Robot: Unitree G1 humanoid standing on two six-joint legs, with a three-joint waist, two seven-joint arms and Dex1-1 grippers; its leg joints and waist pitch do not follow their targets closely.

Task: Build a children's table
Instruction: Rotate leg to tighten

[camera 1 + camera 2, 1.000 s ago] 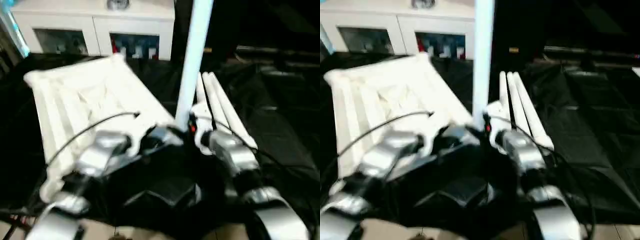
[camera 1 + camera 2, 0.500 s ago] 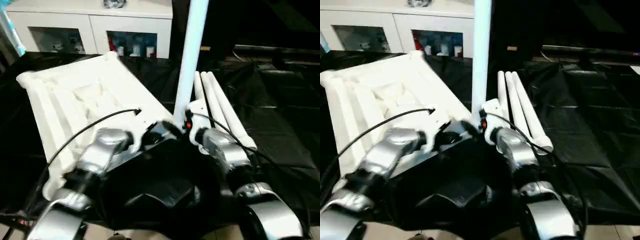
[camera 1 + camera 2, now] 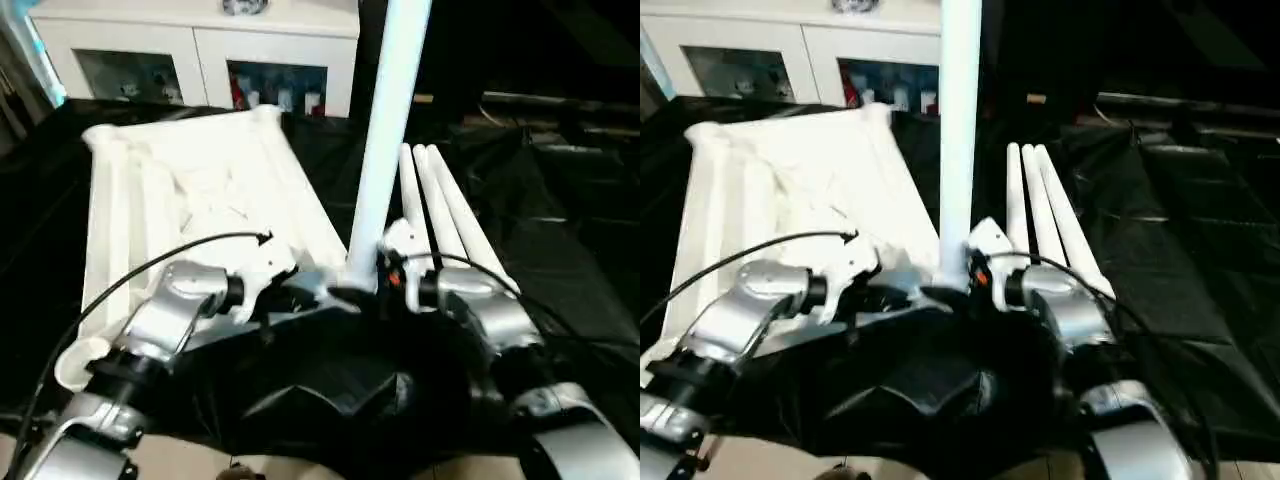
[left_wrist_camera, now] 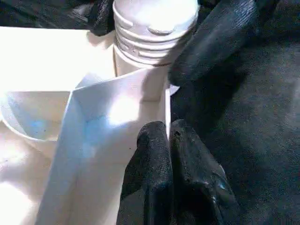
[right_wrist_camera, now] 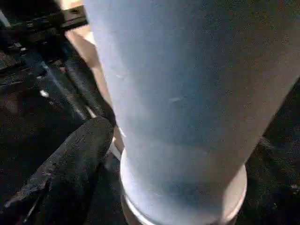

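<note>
Nearest us, our left gripper [image 4: 169,154] is closed at the tabletop [image 3: 200,210] edge; our right gripper [image 3: 392,270] sits spread around the upright leg [image 3: 385,130] — at the near corner socket. Three spare legs [image 3: 440,205] lie beside it on the black-draped bench [image 3: 560,260]. Beyond stands a white cabinet [image 3: 200,50].

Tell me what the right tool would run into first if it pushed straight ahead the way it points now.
Most likely the upright white leg: it stands directly ahead of the right tool, very close, with one black finger alongside its base. Actual contact is unclear.
</note>
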